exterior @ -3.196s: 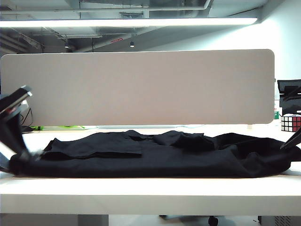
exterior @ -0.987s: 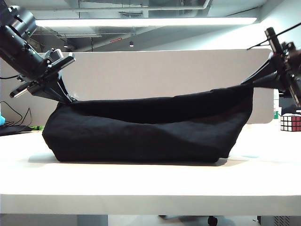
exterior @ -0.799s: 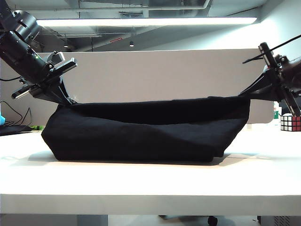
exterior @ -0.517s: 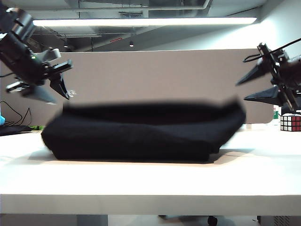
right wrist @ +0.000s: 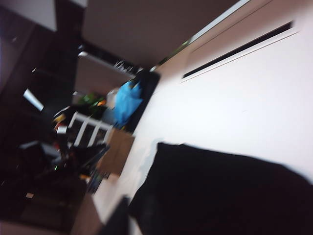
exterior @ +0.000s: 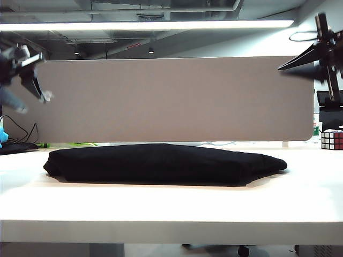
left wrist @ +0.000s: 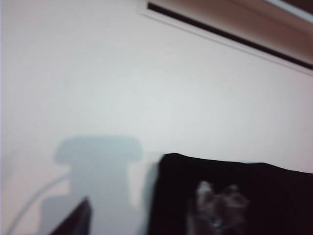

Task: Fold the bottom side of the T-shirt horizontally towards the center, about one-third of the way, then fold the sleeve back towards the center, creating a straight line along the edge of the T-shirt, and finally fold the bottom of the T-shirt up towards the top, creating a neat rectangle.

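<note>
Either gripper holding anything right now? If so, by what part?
Nothing is held. The T-shirt lies folded on the table. The left gripper and right gripper are both raised well clear of it.

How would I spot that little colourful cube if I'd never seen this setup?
Start at the white table with the folded black T-shirt lying in its middle. Follow the tabletop to its far right edge, beyond the grey divider panel. There sits the Rubik's cube, the only small, gridded, multicoloured thing there.
</note>
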